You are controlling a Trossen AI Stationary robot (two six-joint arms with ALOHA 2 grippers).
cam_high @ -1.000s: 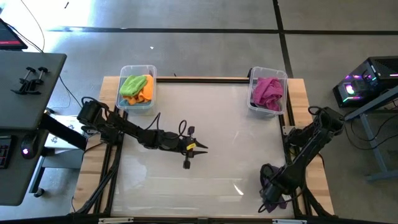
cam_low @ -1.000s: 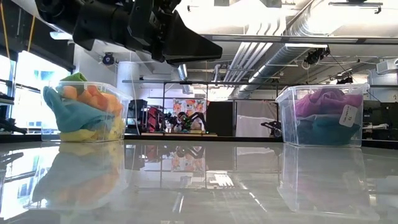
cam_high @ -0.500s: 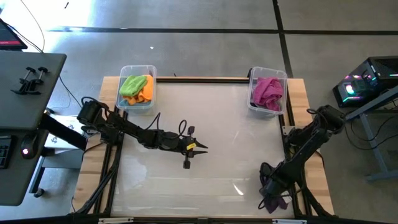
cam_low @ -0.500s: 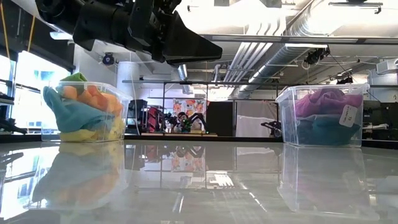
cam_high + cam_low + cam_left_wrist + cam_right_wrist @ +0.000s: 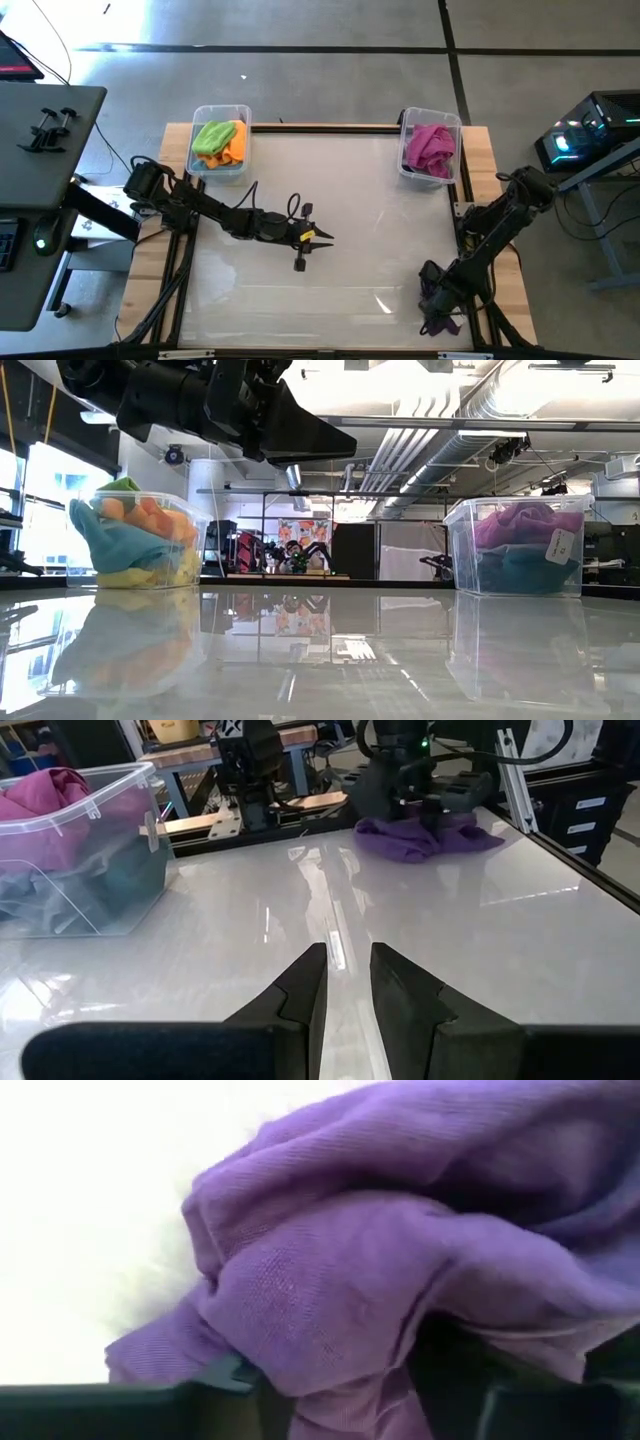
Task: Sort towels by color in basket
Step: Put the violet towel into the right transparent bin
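At the near right corner of the bench (image 5: 330,190), the right hand (image 5: 437,318) is down on a purple towel (image 5: 445,324); its own wrist view is filled with the purple folds (image 5: 400,1260), which bunch between the dark fingers, so it seems to be gripping the cloth, though the fingertips themselves are hidden. From the left wrist view the same towel (image 5: 425,832) lies crumpled on the glossy surface under the right arm, touching the bench. Farther in, near the middle of the bench, the left hand (image 5: 308,240) hangs above the bare surface — its two fingers (image 5: 398,982) stand close together with only a narrow gap, and nothing is between them. At the far edge sit two clear bins, well apart. The left bin (image 5: 218,141) holds a lime green towel (image 5: 211,136) beside an orange towel (image 5: 236,143) on top; the low view shows a light blue towel (image 5: 110,542) and a yellow towel (image 5: 150,574) beneath them. The right bin (image 5: 432,146) is topped by a magenta towel (image 5: 430,148), and through its wall a darker teal towel (image 5: 515,570) shows below — a white tag (image 5: 563,544) sticks to the bin's front.
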